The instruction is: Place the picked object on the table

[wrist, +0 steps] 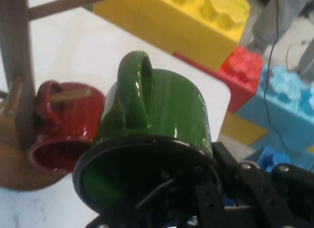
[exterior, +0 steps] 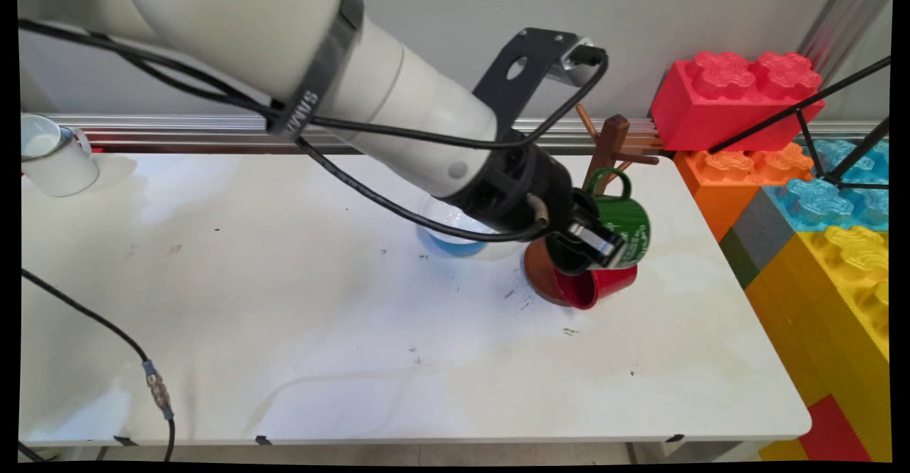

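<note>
A white table [exterior: 284, 331], its surface marked with dark scuffs, stands against a plain grey wall [exterior: 441, 18] with an aluminium rail [exterior: 178, 128] along its far edge, and giant coloured toy bricks [exterior: 817, 231] are stacked just beside its right end.

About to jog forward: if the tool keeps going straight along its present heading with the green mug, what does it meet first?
Probably the wooden mug tree: the tool holds the green mug right by its pegs, above the red mug hanging there. Depth is unclear; it may slip past toward the table's right edge.
</note>
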Robot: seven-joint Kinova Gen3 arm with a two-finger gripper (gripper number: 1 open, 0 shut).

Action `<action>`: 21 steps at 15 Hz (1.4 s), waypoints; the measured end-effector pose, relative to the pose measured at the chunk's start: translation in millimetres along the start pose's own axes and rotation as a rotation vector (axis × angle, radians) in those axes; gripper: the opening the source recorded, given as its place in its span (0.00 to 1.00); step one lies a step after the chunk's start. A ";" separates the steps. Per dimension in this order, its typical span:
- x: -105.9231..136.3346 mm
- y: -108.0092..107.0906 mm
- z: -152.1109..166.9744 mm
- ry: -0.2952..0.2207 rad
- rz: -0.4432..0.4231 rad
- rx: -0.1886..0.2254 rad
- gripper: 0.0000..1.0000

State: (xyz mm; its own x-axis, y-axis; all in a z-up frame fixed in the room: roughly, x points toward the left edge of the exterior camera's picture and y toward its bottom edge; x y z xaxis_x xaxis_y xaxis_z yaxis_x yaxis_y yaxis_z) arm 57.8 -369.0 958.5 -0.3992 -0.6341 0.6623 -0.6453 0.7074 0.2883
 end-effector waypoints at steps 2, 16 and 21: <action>1.9 -4.8 -6.3 -0.028 0.022 0.009 0.00; 5.3 -51.9 -29.1 -0.298 0.219 0.067 0.00; 1.4 -67.7 -20.5 -0.383 0.278 0.102 0.00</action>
State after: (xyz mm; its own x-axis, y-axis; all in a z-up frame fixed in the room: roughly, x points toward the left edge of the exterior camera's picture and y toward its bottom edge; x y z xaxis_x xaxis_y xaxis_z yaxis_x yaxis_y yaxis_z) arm 114.3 -411.5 954.1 -0.7645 -0.5081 0.3968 -0.5330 0.8444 0.0542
